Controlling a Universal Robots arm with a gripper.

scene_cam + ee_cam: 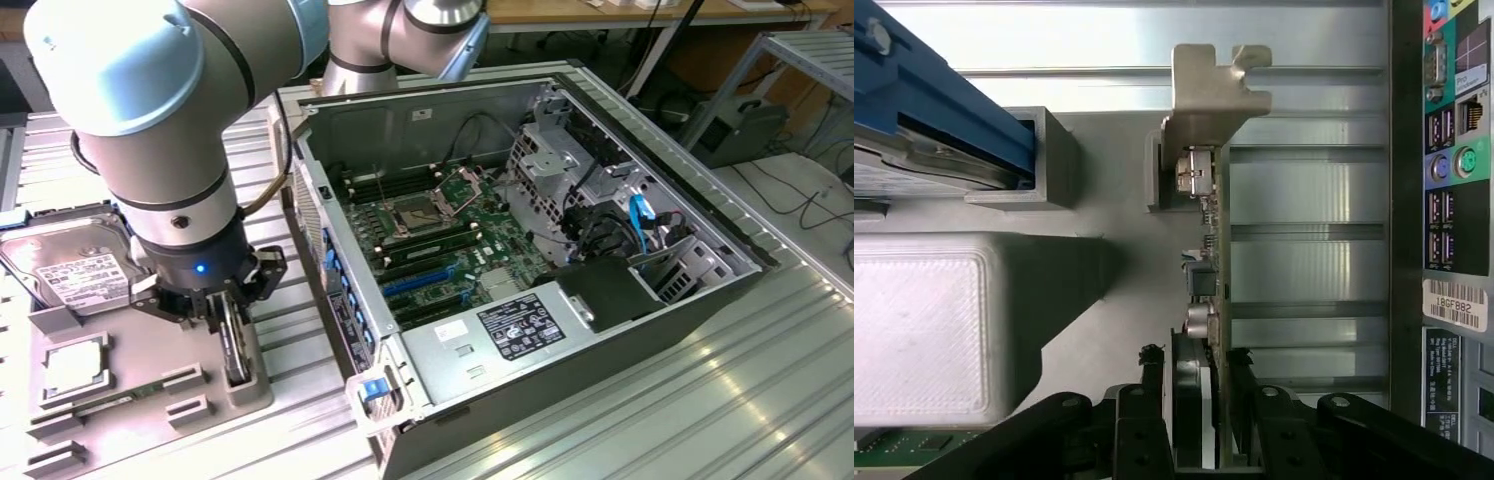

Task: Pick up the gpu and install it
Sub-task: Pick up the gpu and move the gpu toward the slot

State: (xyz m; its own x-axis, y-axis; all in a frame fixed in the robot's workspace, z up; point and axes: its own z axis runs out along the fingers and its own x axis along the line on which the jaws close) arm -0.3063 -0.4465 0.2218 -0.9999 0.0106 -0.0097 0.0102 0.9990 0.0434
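Note:
The gpu (240, 350) stands edge-on in a slot of the grey parts holder (147, 400), at the exterior view's left, beside the open computer case (534, 250). My gripper (224, 312) is down over it, one finger on each flat side. In the wrist view the gpu (1216, 250) is a thin green-edged card, and its silvery end bracket (1209, 90) points away from me. The black fingertips (1152, 385) stand at both faces near its rear end, but my gripper (1199, 378) is not yet shut on the card. The card still sits in the holder.
A silver hard drive (74, 265) and a small square chip (74, 365) lie on the same holder. The case's motherboard (441, 240) faces up, with blue slots (420, 280). The case's rear port panel (1454, 200) is close beside the card.

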